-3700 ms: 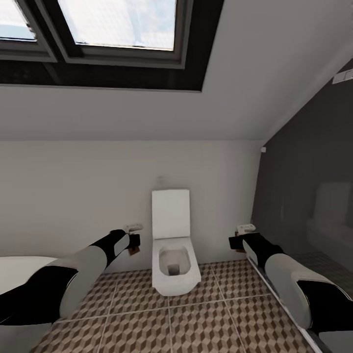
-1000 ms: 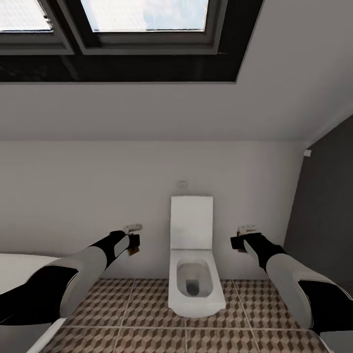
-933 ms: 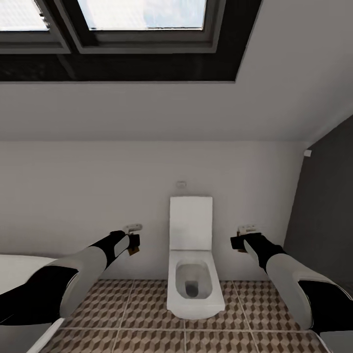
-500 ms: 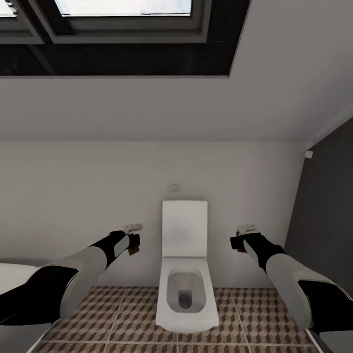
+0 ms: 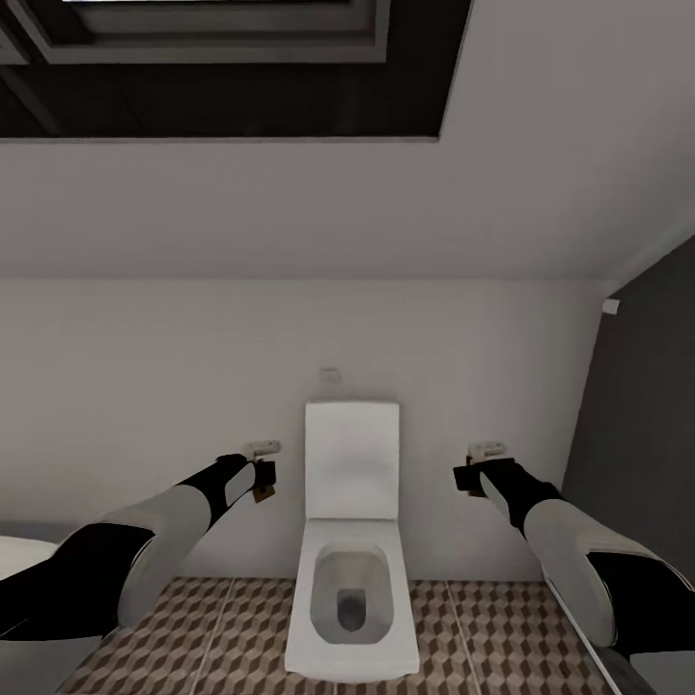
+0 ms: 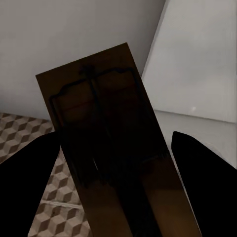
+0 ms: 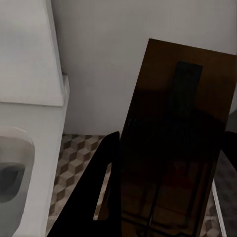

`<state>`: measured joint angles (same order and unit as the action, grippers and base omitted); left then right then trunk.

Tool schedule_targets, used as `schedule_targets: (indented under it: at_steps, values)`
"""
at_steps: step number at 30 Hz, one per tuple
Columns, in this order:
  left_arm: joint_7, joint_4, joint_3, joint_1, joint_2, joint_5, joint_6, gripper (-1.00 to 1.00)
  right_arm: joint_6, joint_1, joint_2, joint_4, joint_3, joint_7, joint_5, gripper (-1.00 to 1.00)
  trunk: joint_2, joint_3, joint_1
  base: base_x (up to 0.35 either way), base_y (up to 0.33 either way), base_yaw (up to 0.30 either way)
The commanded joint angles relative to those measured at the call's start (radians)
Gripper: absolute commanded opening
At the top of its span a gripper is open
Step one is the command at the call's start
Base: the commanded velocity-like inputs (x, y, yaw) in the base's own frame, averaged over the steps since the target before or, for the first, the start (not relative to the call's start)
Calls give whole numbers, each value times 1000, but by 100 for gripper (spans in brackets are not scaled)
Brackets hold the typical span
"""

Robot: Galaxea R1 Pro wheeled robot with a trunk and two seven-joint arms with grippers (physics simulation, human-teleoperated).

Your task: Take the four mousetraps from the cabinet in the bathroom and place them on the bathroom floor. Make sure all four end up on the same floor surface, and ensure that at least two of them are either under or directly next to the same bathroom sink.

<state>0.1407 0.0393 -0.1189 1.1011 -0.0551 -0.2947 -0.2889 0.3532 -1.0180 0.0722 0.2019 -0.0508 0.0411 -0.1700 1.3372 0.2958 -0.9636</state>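
We carry a trap in each gripper, left (image 5: 263, 480) and right (image 5: 470, 478), fingers clamped on them (held high for transit), toilet (image 5: 349, 541) at twelve o'clock.

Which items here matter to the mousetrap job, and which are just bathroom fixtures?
Job:
- mousetrap in left gripper
- mousetrap in right gripper
- bathroom floor

Bystanders:
- toilet
- bathtub
- skylight

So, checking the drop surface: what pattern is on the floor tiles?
Brown, beige and white 3-D cubes on the bathroom floor; clearest in the head view.
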Motion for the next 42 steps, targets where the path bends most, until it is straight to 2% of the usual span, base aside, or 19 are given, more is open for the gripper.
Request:
schedule_targets:
  at_steps: [1, 6, 16, 29, 42]
  values:
    - [5, 2, -8, 0, 0, -11, -6, -100, 6, 0, 0, 2, -6, 6, -9, -100, 1, 1, 0, 14, -10, 0]
    - [5, 1, -8, 0, 0, -11, -6, -100, 6, 0, 0, 2, -6, 6, -9, -100, 1, 1, 0, 68, -4, 0]
    - [5, -4, -8, 0, 2, -12, -6, -100, 6, -1, 0, 2, -6, 6, -9, -100, 1, 1, 0, 246, -1, 0]
    - [5, -5, -8, 0, 5, -17, -6, -100, 6, 0, 0, 2, -5, 6, -9, -100, 1, 1, 0, 44, 0, 0]
    - [5, -6, -8, 0, 6, -19, -6, -100, 6, 0, 0, 2, -5, 6, -9, -100, 1, 1, 0, 205, -26, 0]
